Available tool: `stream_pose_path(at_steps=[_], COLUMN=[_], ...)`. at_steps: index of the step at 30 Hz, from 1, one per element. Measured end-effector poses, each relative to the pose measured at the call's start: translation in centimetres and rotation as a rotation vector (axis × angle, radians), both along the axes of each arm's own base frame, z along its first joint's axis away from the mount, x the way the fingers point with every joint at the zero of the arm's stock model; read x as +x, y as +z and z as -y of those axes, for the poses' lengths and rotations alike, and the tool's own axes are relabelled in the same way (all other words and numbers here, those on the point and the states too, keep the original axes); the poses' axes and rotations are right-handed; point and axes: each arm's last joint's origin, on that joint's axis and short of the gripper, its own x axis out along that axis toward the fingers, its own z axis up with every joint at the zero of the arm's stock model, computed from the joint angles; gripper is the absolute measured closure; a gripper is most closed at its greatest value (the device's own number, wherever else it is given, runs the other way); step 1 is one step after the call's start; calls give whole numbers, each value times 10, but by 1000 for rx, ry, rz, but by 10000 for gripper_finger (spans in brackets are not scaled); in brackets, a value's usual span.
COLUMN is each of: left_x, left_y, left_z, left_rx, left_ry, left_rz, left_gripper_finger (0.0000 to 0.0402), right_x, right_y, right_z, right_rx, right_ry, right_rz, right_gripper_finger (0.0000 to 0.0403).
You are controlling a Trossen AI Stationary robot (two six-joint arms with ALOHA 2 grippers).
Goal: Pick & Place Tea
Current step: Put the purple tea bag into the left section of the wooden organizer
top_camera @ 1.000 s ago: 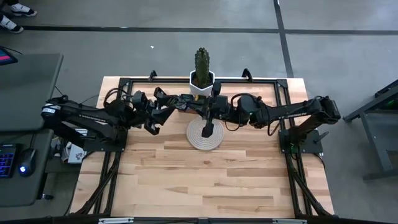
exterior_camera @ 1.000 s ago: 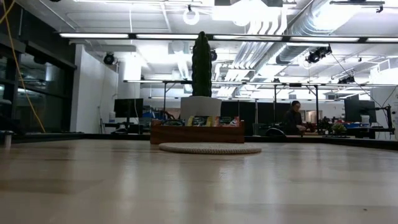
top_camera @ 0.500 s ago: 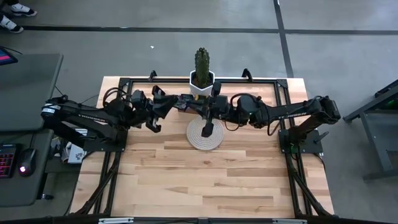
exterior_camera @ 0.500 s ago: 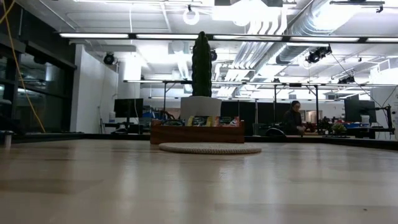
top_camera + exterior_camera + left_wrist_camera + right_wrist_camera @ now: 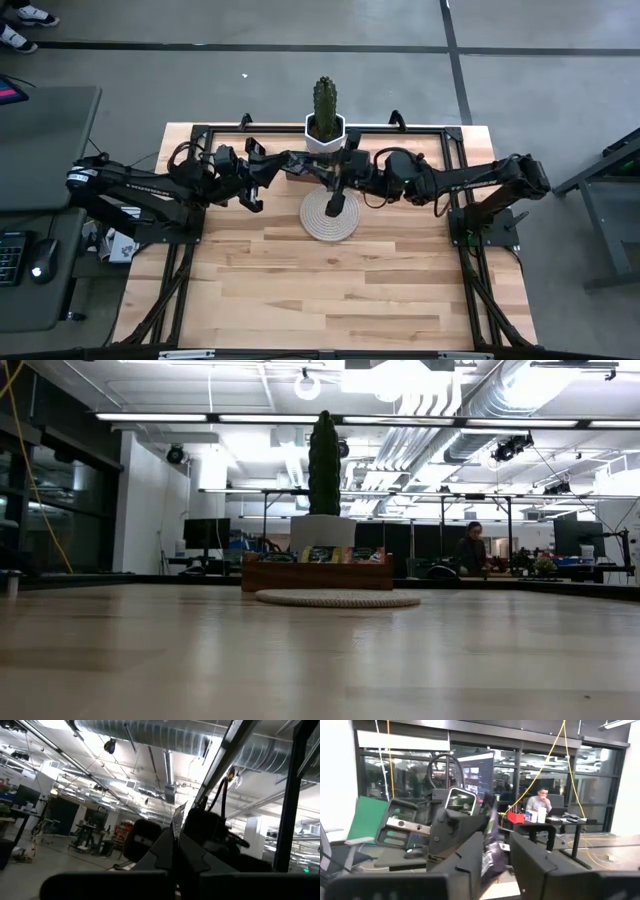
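I see wood table (image 5: 320, 290), office room behind. Both arms meet near mat (image 5: 330, 216): left gripper (image 5: 262, 166) fingers pinching sachet (image 5: 492, 851); right gripper (image 5: 345, 163) fingers parted beside it.

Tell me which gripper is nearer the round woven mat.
Right. The right gripper points sideways to the left, its fingers near the round woven mat's back left edge. The left gripper is off to the mat's left side, above bare table.
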Motion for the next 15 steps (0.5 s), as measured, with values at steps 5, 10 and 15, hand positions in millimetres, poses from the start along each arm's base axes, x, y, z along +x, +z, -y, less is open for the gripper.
stream_pose_path(at_steps=[5, 10, 15], left_x=[1, -4, -1], left_y=[-2, -8, -23], left_z=[0, -9, -31], left_rx=[17, 53, 86], left_ry=[-2, 9, -9], left_rz=[-31, -190, -524], left_gripper_finger=[401, 401, 401], right_x=[-20, -57, -90], right_y=[13, 29, 34], right_z=[3, 6, -1], right_rx=[13, 87, 180], right_ry=[-65, -85, -42], right_rz=[-44, -121, -221], right_gripper_finger=[272, 237, 225])
